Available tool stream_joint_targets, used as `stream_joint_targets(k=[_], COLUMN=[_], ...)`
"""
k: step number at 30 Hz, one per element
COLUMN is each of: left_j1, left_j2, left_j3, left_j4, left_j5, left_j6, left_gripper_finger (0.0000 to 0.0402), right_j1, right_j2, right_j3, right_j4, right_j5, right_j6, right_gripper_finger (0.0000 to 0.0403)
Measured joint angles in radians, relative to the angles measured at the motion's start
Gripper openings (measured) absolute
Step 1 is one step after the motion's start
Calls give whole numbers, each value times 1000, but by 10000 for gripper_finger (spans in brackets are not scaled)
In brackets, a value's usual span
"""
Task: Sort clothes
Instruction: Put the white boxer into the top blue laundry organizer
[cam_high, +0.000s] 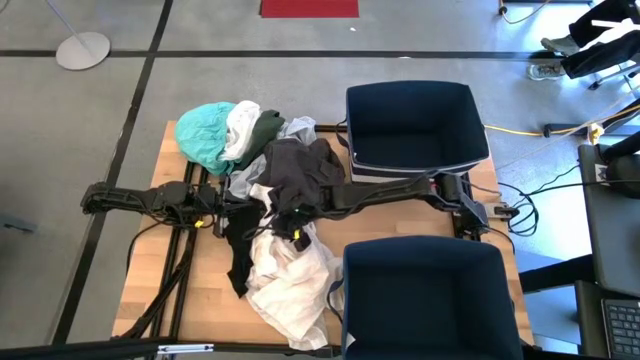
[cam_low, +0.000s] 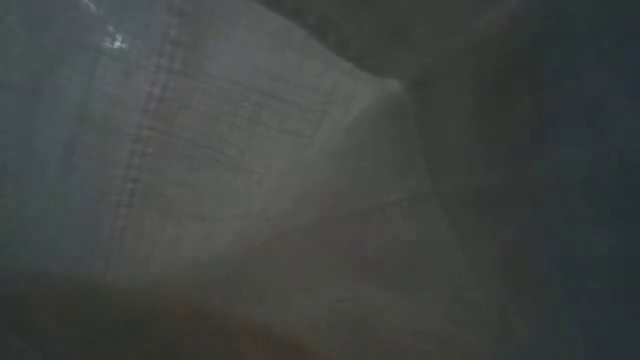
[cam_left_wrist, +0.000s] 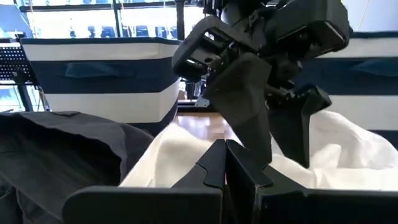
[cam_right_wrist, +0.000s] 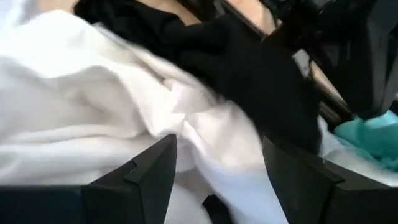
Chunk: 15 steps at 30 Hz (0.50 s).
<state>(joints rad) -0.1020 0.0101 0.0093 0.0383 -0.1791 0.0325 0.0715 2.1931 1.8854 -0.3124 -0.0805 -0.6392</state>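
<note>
The clothes lie heaped on the wooden table: teal (cam_high: 205, 135), cream (cam_high: 243, 122), dark green (cam_high: 267, 125), dark grey (cam_high: 300, 170), black (cam_high: 240, 260) and white (cam_high: 290, 290). My right gripper (cam_high: 293, 237) reaches in from the right. It is open and slants down, with its fingers spread over the white garment (cam_right_wrist: 93, 118) next to the black one (cam_right_wrist: 249, 68). My left gripper (cam_left_wrist: 225, 163) rests shut and level at the pile's left side (cam_high: 222, 207). Cloth lying against the low camera fills that view. My right gripper has its open fingers (cam_left_wrist: 249, 106) down at the white garment's (cam_left_wrist: 186, 155) crumpled top. I cannot tell whether the fingertips touch the cloth. Nothing is pinched between them.
One navy bin (cam_high: 470, 120) stands at the table's far right and another (cam_high: 345, 290) at the near right; their striped walls show in the left wrist view (cam_left_wrist: 112, 74). The left arm (cam_high: 140, 195) reaches in over the table's left edge. Cables trail off the near left edge.
</note>
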Motion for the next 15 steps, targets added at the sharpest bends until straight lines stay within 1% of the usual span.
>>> stream_joint_targets(k=[3,5,11,15], left_j1=[0,0,0,0], left_j2=[1,1,1,1], left_j3=[0,0,0,0], left_j4=[0,0,0,1], left_j5=[-2,-2,-4,-4], left_j6=[1,1,1,1], left_gripper_finger=[0,0,0,0], right_j1=[0,0,0,0], right_j2=[6,7,14,21], right_j3=[0,0,0,0], right_j4=[3,24,-28,-59], right_j5=[20,25,28,81], right_j6=[-22,-22,-26,-30], right_gripper_finger=[239,229,174,142])
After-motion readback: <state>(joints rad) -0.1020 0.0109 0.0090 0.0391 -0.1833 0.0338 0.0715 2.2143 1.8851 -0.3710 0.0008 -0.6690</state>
